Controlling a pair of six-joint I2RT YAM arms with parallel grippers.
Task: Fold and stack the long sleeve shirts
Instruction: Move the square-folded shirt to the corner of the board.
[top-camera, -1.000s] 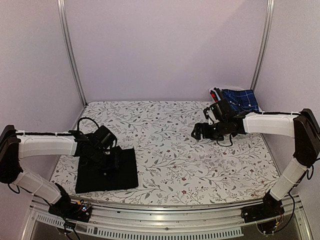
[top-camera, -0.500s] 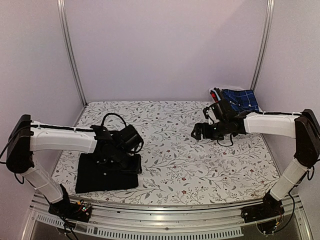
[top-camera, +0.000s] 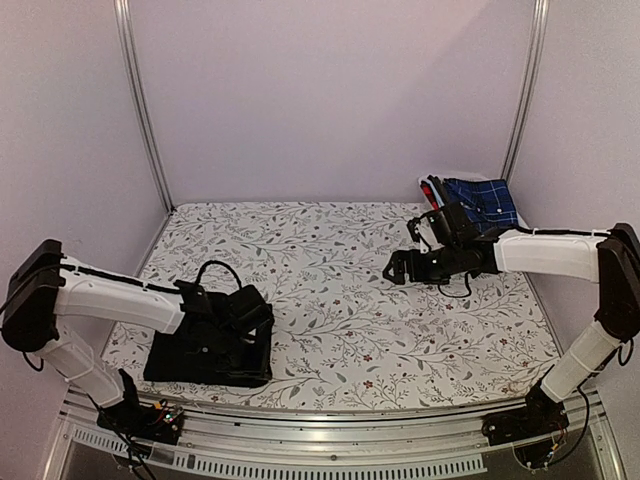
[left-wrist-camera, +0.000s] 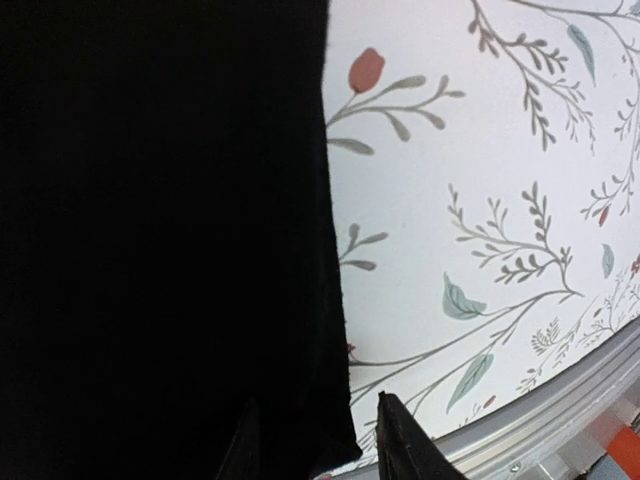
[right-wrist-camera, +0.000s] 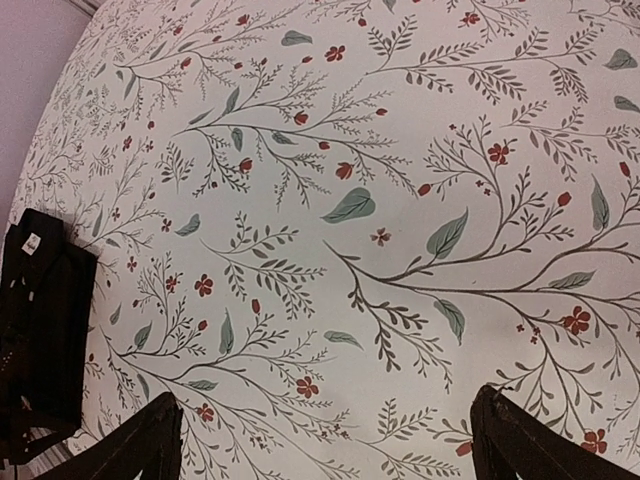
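A plain black shirt (top-camera: 200, 355) lies folded in a flat rectangle at the front left of the flowered table. My left gripper (top-camera: 252, 335) is low over its right edge. In the left wrist view the black shirt (left-wrist-camera: 160, 230) fills the left half. The left gripper (left-wrist-camera: 320, 450) stands open astride the shirt's right edge, with a gap between the cloth and the right finger. My right gripper (top-camera: 393, 268) hovers wide open and empty over bare table at the right. The right wrist view shows that gripper (right-wrist-camera: 325, 440) over the flowered cloth.
A white basket (top-camera: 455, 178) stands at the back right corner, holding a blue checked shirt (top-camera: 482, 198) and something red. A metal rail (top-camera: 330, 425) runs along the table's front edge, close to the black shirt. Upright metal posts and pale walls close in the back and sides.
My left gripper swung right across the black shirt, then came back toward the front at its right edge. The shirt's far edge now lies nearer the front. The right gripper barely moved.
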